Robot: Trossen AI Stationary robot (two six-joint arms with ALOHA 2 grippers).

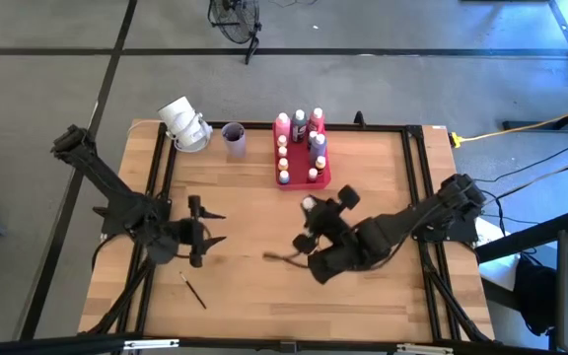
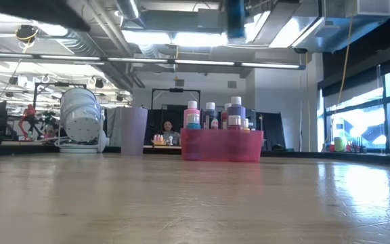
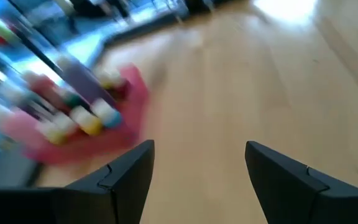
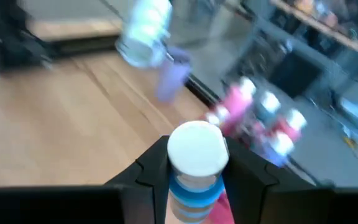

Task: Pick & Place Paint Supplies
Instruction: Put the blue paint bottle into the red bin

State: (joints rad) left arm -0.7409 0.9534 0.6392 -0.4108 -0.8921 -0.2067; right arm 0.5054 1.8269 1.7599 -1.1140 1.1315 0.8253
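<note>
While the table (image 1: 264, 296) is mostly bare, I see the tray (image 1: 299, 182) at its far edge, already crowded with bottles (image 1: 316, 141). My right gripper (image 4: 194, 180) is clamped on a blue bottle (image 4: 194, 186), white cap up, hanging mid-table with the tray ahead of it toward the far edge; this arm is nearer it. My left gripper (image 3: 197, 174) hovers empty, fingers apart, and one brush (image 1: 193, 290) lies just nearside of it, long axis slanting toward the near edge.

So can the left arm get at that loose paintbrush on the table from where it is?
Probably yes: the left gripper is open and empty, the paintbrush lies alone nearby, nothing between them.
</note>
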